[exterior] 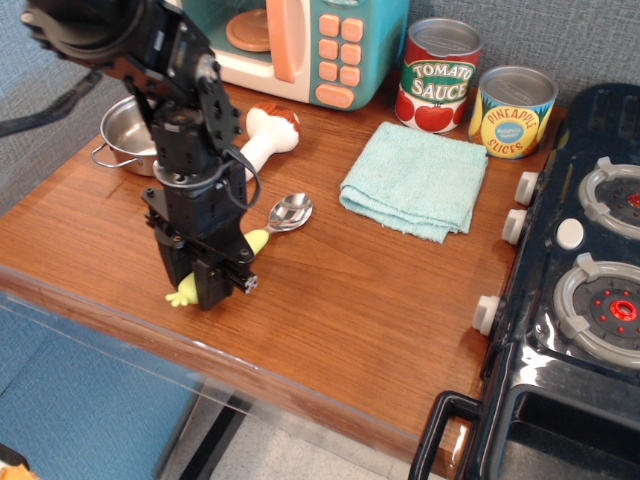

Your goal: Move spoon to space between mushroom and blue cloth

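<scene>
The spoon lies low over the wooden table, its silver bowl (290,211) pointing right and its pale yellow-green handle running down-left to a frilled tip (180,297). My gripper (213,284) stands upright over the handle and is shut on it near the table's front left edge. The white mushroom (258,141) with a reddish-brown cap lies behind the gripper, partly hidden by the arm. The blue cloth (415,180) lies folded to the right of the spoon's bowl, with bare wood between them.
A steel pot (128,128) sits at the back left, behind the arm. A toy microwave (330,45), a tomato sauce can (438,75) and a pineapple can (512,110) line the back. A black toy stove (585,270) fills the right side.
</scene>
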{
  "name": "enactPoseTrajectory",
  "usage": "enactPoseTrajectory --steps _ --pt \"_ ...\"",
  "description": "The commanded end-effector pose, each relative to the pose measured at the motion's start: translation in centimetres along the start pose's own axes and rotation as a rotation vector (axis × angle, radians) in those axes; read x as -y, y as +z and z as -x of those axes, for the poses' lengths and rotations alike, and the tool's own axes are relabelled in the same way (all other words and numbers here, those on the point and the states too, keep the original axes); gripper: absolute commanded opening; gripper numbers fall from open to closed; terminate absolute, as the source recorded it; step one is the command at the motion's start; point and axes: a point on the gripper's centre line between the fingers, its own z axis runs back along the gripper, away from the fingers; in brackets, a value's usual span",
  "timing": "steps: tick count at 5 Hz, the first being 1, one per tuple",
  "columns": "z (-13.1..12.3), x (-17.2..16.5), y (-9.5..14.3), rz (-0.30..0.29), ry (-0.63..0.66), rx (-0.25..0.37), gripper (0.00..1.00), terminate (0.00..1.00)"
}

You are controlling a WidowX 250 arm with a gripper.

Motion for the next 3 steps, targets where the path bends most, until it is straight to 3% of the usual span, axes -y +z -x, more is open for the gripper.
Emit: enactPoseTrajectory --steps 1,3 --pt "0.0 -1.2 0.9 -0.014 0.076 -0.001 1.00 0.00" --pt "-0.1 -1.4 2.6 0.013 0.057 0.016 1.00 0.00"
